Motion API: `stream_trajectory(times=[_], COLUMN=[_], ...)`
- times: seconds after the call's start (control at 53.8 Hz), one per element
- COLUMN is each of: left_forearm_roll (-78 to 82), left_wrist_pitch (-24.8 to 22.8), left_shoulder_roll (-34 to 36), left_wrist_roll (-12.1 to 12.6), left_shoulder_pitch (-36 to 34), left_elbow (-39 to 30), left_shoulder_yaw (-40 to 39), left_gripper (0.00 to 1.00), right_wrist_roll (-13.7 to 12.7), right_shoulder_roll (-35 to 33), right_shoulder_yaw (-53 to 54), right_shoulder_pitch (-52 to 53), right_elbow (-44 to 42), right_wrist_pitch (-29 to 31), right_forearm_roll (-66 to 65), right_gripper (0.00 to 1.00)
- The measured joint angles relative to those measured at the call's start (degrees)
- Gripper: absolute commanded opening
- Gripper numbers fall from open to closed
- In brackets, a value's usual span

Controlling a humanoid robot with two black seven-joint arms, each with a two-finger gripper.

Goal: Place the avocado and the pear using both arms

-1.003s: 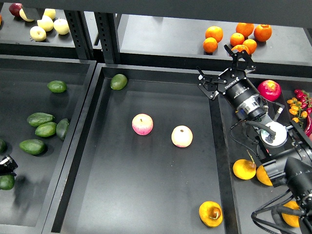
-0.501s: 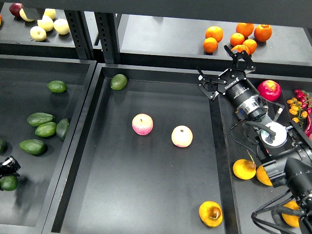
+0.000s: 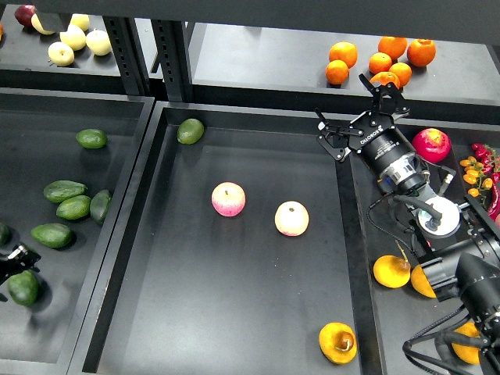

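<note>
The pear (image 3: 337,342), yellow-orange with a brown dimpled patch, lies at the front right of the middle tray (image 3: 234,312). A dark green elongated avocado (image 3: 23,287) lies in the left tray (image 3: 78,312), just below my left gripper (image 3: 14,257). That gripper shows small and dark at the view's left edge, and its fingers cannot be told apart. Several more avocados (image 3: 64,190) lie further back in that tray. My right gripper (image 3: 355,109) is open and empty above the middle tray's back right corner, far from the pear.
Two pink-and-yellow apples (image 3: 228,199) (image 3: 291,218) lie mid-tray; a rounder green avocado (image 3: 190,130) lies at its back left. Oranges (image 3: 380,59) sit on the back shelf. The right tray holds a red apple (image 3: 431,144) and yellow-orange fruit (image 3: 391,271) beside my right arm.
The avocado by my left gripper has shifted a little to the right and shows more fully. The left gripper has risen slightly. The right arm has barely moved.
</note>
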Motion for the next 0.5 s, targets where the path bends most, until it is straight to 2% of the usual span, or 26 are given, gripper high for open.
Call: stream_trajectory(times=[0.26,0.501], left_forearm_roll=[-9.11,-24.08], left_wrist_pitch=[0.00,0.01], left_shoulder_roll=[-0.01,-0.03], left_wrist_roll=[0.00,0.01], left_shoulder_pitch=[-3.74,-4.72], left_elbow=[-0.39,-1.82], left_shoulder_yaw=[-5.94,-15.88], left_gripper=[0.84,0.84], right_wrist_roll=[0.00,0.00], right_shoulder_roll=[0.00,0.00], right_shoulder_yaw=[0.00,0.06], right_shoulder_pitch=[0.00,0.00], right_elbow=[-0.08,-0.10], right_wrist_pitch=[0.00,0.00], right_forearm_roll=[0.00,0.00], right_gripper=[1.00,1.00])
